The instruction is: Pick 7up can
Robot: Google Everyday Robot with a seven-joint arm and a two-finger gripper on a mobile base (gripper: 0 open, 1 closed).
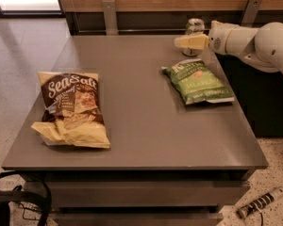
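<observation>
The 7up can (195, 26) stands upright at the far edge of the grey table (141, 140), right of centre. Only its silver top and a strip of its lower body show. My gripper (181, 42) reaches in from the right at the end of a white arm (254, 44) and lies across the front of the can at mid height, covering most of its body. I cannot tell from this view whether the gripper touches the can or is just in front of it.
A flat green jalapeno chip bag (198, 81) lies just in front of the can, below the gripper. A brown Sea Salt chip bag (71, 108) lies at the table's left front. A wooden wall with metal posts (109, 15) runs behind the table.
</observation>
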